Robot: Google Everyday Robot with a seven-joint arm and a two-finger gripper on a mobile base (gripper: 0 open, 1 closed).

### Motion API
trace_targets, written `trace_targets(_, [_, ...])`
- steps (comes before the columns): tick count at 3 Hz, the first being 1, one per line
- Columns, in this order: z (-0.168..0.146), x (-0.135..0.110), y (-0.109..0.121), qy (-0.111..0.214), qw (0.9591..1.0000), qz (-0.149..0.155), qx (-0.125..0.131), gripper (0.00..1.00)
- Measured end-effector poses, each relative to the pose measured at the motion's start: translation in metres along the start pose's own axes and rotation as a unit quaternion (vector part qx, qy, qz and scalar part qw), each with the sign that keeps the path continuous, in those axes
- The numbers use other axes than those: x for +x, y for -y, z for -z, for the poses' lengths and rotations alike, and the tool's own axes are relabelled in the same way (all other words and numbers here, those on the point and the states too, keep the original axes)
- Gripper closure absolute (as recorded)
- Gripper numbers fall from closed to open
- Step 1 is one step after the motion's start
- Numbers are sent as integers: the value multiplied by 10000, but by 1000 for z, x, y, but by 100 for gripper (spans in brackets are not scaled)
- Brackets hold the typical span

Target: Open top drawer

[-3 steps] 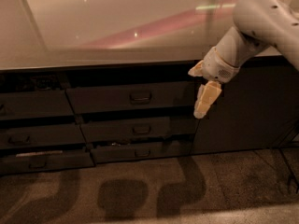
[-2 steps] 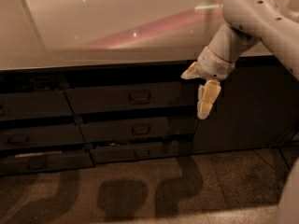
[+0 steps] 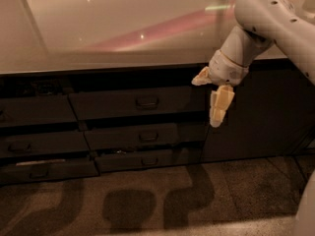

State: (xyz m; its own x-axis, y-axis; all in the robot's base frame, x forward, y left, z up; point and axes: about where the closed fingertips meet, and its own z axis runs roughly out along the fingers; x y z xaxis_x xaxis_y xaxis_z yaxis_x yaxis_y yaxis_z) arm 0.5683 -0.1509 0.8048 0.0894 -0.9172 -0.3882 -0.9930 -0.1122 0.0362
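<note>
The top drawer (image 3: 108, 104) is the wide dark grey front just under the countertop, with a small loop handle (image 3: 146, 102) at its centre. Its front lines up with the drawers beside it. My gripper (image 3: 204, 104) hangs in front of the drawer's right end, to the right of the handle and apart from it. It is open: one cream finger (image 3: 201, 77) points left and the other finger (image 3: 219, 106) points down. Nothing is between them.
Two shallower drawers (image 3: 142, 135) sit below the top one, and another column of drawers (image 3: 34, 109) stands to the left. A dark cabinet panel (image 3: 266, 112) is on the right. A glossy countertop (image 3: 123, 28) runs above, and speckled floor (image 3: 147, 205) lies below.
The arm's elbow has swung a little to the left and the wrist has turned slightly. The gripper stays near the drawer's right end. The drawer has not moved.
</note>
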Motion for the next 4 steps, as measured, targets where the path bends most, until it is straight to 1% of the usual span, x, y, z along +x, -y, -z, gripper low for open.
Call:
trace_targets(1, [-6, 1, -4, 7, 9995, 84, 292, 0])
trace_targets(2, [-33, 17, -50, 110, 9944, 371, 981, 0])
trace_targets(3, [-33, 18, -50, 113, 9945, 365, 976, 0])
trace_targets(4, [-22, 38, -18, -25, 9936, 13, 1130, 0])
